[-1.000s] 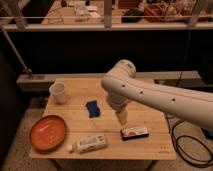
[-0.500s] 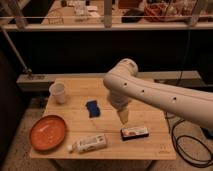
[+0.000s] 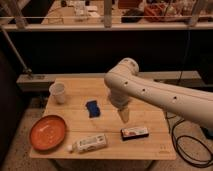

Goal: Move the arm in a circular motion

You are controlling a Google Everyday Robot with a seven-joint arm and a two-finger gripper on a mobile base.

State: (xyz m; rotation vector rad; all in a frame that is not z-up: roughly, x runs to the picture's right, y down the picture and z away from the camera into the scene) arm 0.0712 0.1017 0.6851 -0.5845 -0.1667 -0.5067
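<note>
Above the wooden table (image 3: 80, 86), the arm (image 3: 150, 93) points its hand (image 3: 123, 115) down near a blue pad (image 3: 92, 108), grip state unclear.

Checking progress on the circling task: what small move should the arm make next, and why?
Probably sweep the gripper sideways along an arc at its present height. The arm holds it tip-down over the table, seemingly above the surface, between the blue object and the dark packet, touching neither; going lower would risk hitting them.
</note>
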